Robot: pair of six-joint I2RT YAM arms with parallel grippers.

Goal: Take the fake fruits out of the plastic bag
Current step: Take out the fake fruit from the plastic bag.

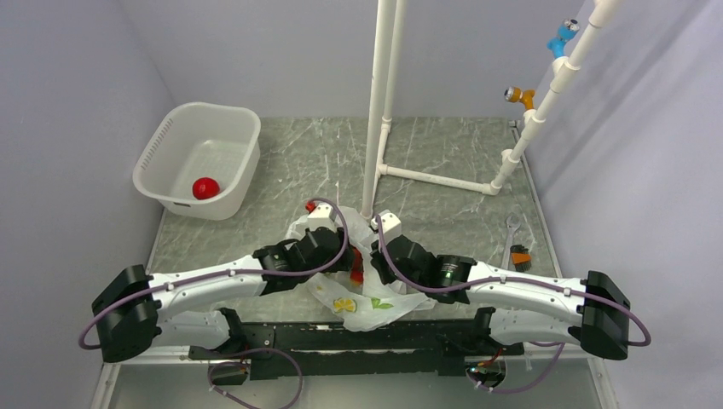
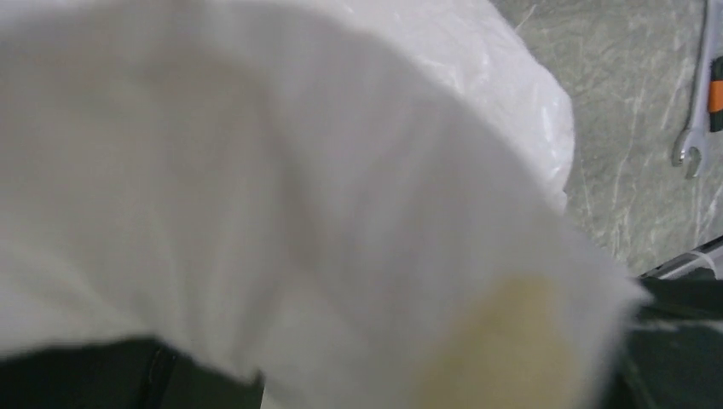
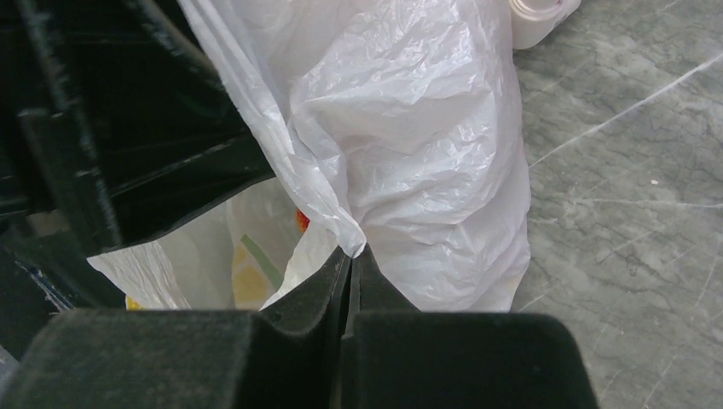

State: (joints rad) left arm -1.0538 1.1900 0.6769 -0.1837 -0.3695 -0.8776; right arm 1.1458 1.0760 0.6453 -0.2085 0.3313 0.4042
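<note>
right gripper (image 3: 351, 256) pinching fold of crinkly plastic bag (image 3: 418, 145); bag resting on marbled table (image 3: 622, 213)

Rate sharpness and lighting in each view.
Top external: evenly lit and sharp, with only soft shadows. Left wrist: the plastic bag sits near the lens and is a white blur; only the wrench at the right edge is fairly crisp. Right wrist: bag crinkles sharp, the right hand pinching it slightly soft.
</note>
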